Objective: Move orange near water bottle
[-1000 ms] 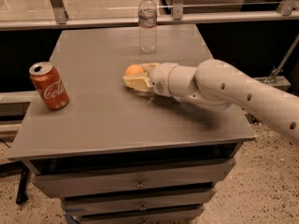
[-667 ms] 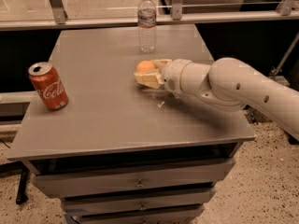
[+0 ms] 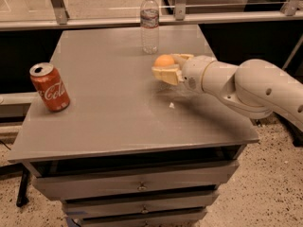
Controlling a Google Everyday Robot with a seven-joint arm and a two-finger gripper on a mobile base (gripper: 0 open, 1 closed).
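Over desk (image 3: 94, 108) near bottle (image 3: 149, 25), hand (image 3: 166, 66) clasps orange (image 3: 164, 60) across its middle; likely light, firm, smooth, rolls if released.

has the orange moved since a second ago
Yes. The orange, held in the gripper, has moved right and toward the back, closer to the water bottle and farther from the cola can.

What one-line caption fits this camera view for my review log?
Gripper shut on the orange, held over the grey table close to the water bottle; red cola can stands at the table's left.
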